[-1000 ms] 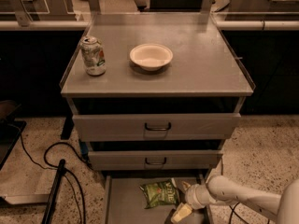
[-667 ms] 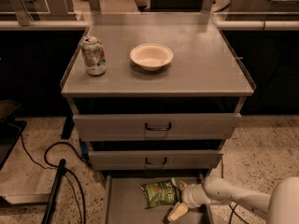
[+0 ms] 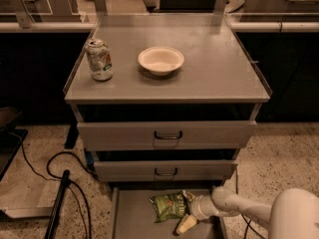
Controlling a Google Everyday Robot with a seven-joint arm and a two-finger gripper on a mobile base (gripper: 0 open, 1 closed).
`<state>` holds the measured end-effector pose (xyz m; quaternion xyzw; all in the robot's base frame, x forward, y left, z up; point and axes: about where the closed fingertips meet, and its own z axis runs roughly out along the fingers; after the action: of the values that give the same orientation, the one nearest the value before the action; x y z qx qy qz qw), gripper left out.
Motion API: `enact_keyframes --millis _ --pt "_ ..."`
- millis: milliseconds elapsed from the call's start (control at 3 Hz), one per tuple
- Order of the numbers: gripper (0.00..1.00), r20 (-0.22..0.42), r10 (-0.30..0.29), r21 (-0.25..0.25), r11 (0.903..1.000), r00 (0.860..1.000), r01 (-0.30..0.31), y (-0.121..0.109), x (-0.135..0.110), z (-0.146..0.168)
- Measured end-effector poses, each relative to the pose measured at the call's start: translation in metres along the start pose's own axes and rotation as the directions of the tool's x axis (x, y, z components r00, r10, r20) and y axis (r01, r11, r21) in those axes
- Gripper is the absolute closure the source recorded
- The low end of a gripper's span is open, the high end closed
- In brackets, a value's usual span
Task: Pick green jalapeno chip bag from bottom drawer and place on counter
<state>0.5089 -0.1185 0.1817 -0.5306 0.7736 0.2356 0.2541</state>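
**A:** What has changed over the last second?

**B:** The arm has crept leftward across the open bottom drawer [image 3: 132, 218], bringing the gripper [image 3: 187, 217] from just beside the green jalapeno chip bag [image 3: 168, 206] up against its right edge. The bag itself has not shifted.

**A:** And what does the camera view give you now?

**B:** The bag lies flat on the drawer floor, towards the back and right of centre, crinkled, with its darker face up. The gripper sits low in the drawer at the bag's right side. It is spread wide and not closed on anything. Up on the counter [image 3: 209, 73] a soda can [image 3: 99, 59] stands at the left and a bowl [image 3: 161, 60] near the middle, and the right half is bare metal.

**A:** How should the bag handle?

**B:** Light and soft, I'd judge, with slick foil that crumples rather than resists. A pinch on the puffed body could slide off or crush the chips. The near right edge, or the crimped seam there, looks the surest hold, taken gently.
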Motion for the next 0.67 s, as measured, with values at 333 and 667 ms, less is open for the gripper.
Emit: enact_keyframes --millis 333,667 --pt "0.00 -0.004 -0.007 -0.011 0.9999 1.000 0.007 -0.008 0.007 0.016" --pt "0.00 -0.008 -0.013 -0.022 0.9997 1.000 0.013 -0.017 0.012 0.030"
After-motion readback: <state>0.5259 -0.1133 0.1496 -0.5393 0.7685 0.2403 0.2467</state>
